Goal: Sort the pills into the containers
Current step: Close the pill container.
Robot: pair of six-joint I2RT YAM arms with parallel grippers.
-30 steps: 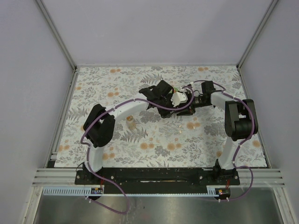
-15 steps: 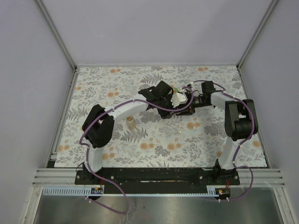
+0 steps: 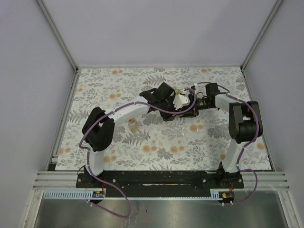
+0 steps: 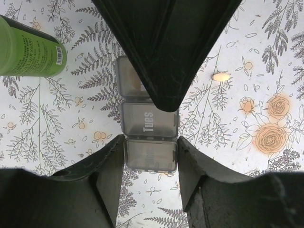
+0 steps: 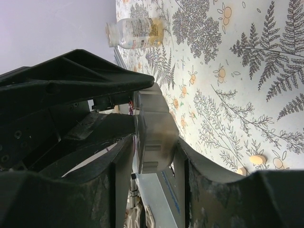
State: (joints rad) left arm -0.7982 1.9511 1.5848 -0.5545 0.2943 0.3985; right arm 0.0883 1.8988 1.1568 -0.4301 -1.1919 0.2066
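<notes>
The pill organizer was held toward the far middle of the table, caught between both tools: the left gripper was clamped across its end compartment, just below the one marked "Tues", and the right gripper was closed on its narrow sides from the opposite end. The strip hung clear above the cloth. It looked like light, thin-walled, smooth plastic – stiff enough to carry, but likely to slip or twist under a pinch at one end, and its small hinged lids would probably pop under a careless squeeze. The flat side walls seemed the safest place to hold. A loose pill lay near on the cloth, a green bottle stood close by, and a clear bottle stood farther off. Open cloth remained nearer the bases – the crowded spot was where the two wrists met.
</notes>
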